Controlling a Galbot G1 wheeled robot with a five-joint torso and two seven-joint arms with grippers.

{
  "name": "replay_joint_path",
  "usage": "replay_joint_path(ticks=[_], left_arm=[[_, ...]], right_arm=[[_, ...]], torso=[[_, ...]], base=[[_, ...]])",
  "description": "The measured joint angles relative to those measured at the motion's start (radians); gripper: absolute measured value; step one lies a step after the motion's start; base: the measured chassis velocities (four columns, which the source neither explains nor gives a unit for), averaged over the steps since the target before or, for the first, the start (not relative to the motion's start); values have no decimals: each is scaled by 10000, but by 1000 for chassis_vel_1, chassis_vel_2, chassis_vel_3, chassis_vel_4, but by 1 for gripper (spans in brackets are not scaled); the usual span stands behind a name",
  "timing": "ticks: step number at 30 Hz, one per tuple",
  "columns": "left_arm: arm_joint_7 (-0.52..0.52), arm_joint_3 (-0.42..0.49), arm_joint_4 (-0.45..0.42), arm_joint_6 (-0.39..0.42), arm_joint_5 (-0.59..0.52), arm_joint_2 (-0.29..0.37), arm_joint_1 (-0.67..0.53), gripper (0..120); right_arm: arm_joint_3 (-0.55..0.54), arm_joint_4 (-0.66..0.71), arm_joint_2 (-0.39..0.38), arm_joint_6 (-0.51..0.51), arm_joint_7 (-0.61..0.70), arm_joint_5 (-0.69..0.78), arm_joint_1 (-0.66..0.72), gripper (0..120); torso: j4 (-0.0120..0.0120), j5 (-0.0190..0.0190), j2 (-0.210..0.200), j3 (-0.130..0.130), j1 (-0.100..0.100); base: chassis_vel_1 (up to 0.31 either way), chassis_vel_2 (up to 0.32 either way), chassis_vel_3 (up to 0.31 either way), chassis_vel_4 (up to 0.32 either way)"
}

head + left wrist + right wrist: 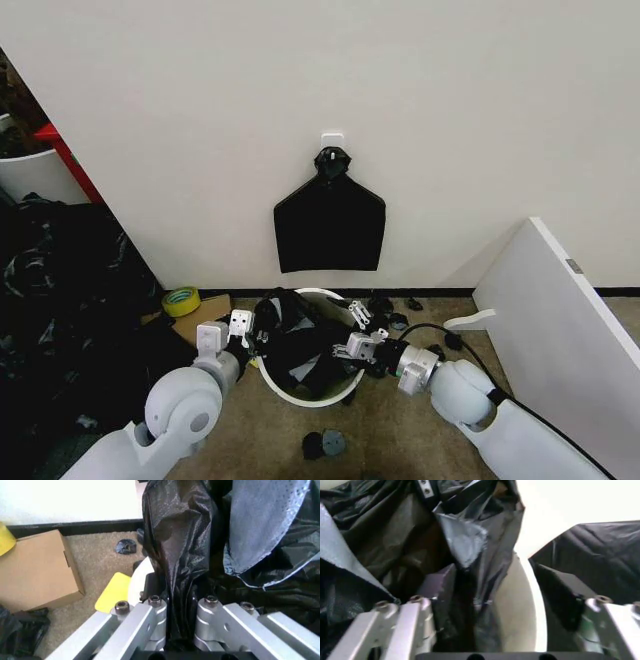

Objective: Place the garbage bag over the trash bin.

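The trash bin [300, 398] stands on the floor before the wall, a round white bucket. The garbage bag [310, 352] lies crumpled in its mouth, with black folds over the left side of the rim. My left gripper [243, 322] is at the bin's left rim, and in the left wrist view the gripper [180, 605] is shut on a vertical fold of the garbage bag [175, 536]. My right gripper [352, 334] is at the right rim. In the right wrist view that gripper [500, 592] is open, its fingers straddling the white rim [520, 603] and the bag film [470, 540].
Another black bag [330, 225] hangs flat from a wall hook above the bin. A white panel [560, 320] leans at the right. A cardboard box [35, 570] and a yellow tape roll [181, 299] lie left, beside a black plastic heap [60, 300]. Black scraps [322, 442] litter the floor.
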Motion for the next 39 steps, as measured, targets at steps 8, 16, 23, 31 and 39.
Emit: replay_joint_path(ticks=[8, 16, 23, 31, 39], left_arm=[[-42, 5, -82, 47, -16, -67, 64, 5], [-88, -20, -216, 72, -21, -80, 190, 5], [-105, -46, -351, 107, -31, -34, 265, 5], [-27, -47, -610, 176, 39, 126, 401, 5], [222, -61, -1119, 182, 368, 395, 641, 5]], right_arm=[[70, -137, 330, 157, 171, -311, 27, 31], [182, -177, 442, 397, 340, 151, -104, 1], [156, -228, 470, 349, 523, 1207, -66, 0], [248, -77, 316, -244, 1056, 4433, 221, 0], [424, -493, 158, -1123, 1746, 5514, 510, 0]], torso=[[2, 1, 0, 0, 0], [2, 1, 0, 0, 0], [1, 1, 0, 0, 0], [2, 1, 0, 0, 0], [2, 2, 0, 0, 0]], base=[[0, 0, 0, 0], [0, 0, 0, 0], [0, 0, 0, 0], [0, 0, 0, 0], [0, 0, 0, 0]])
